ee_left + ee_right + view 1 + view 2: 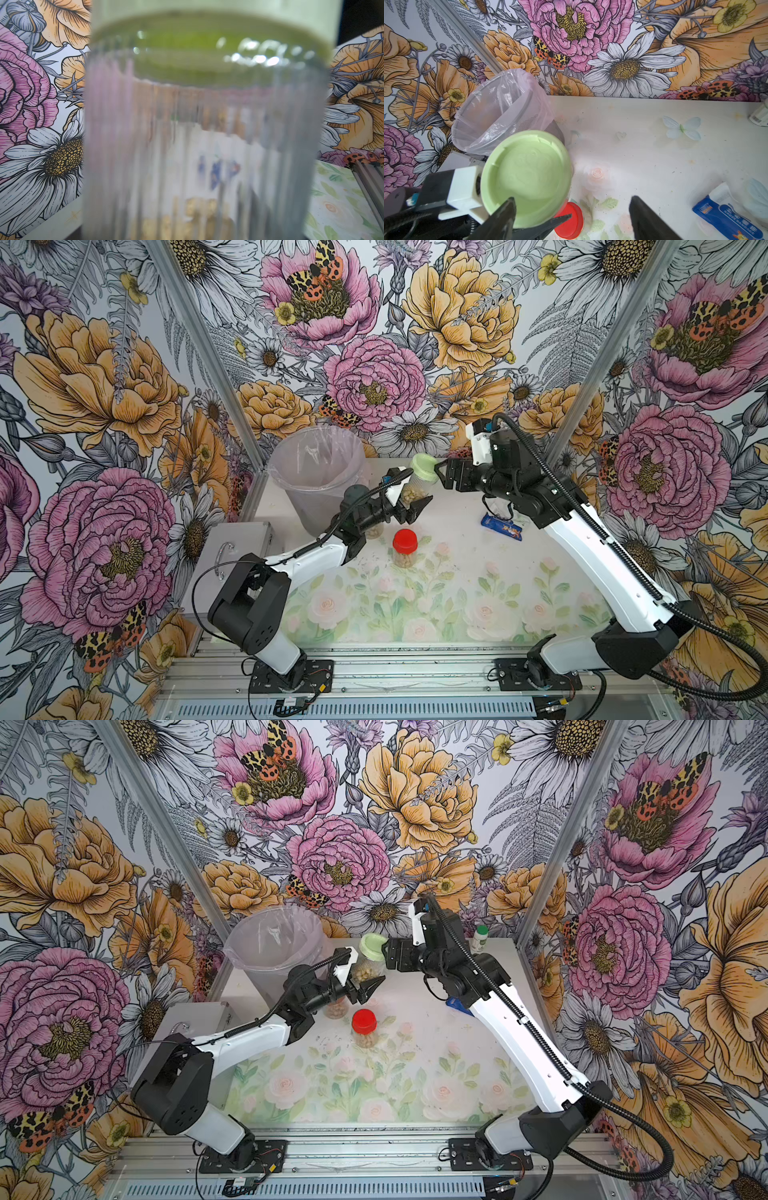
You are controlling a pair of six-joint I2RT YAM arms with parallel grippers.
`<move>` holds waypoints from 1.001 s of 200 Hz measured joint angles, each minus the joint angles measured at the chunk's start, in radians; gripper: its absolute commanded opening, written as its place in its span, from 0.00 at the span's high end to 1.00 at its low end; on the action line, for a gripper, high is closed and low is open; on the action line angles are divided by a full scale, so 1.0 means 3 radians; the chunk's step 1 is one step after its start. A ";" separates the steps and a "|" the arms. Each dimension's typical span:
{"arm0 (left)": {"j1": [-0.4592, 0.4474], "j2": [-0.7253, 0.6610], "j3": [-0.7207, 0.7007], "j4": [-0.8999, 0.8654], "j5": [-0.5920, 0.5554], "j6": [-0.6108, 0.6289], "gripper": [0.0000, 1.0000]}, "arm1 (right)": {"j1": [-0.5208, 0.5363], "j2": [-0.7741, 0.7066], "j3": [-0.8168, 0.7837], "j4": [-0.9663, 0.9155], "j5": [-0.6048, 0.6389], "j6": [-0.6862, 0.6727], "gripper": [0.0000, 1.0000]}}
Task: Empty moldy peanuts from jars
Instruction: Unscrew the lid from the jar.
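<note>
**Fingers at the lid: left clamped, right spread**

Lined bucket (299,489) stands far left on the table (457,526). Just beside it the left gripper (409,505) holds the green-lid jar (413,489) aloft and tilted, with the peanuts (410,495) settled low and the green lid (423,466) on. The red-lid jar (404,547) stands nearer, untouched.

Step in hand, by my reading, is unscrewing. Centre the right gripper (441,475) square over the lid's rim before closing, and have the left brace against the twist.

Left jaws are closed on the jar's ribbed wall. Right fingers (505,218) gape wide, gripping nothing. One tip sits at the lid's edge, and I cannot tell whether it touches.
</note>
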 measured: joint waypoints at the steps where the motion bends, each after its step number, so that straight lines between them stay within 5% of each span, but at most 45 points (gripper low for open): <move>1: 0.0000 -0.0004 0.0000 0.0001 0.0000 0.0000 0.69 | 0.0001 -0.0003 0.0000 0.0005 -0.0001 -0.0001 0.13; 200: -0.0010 -0.0058 -0.0004 0.0015 -0.0003 0.0000 0.69 | 0.0272 0.0498 0.0469 0.0200 -0.0150 -0.0186 0.11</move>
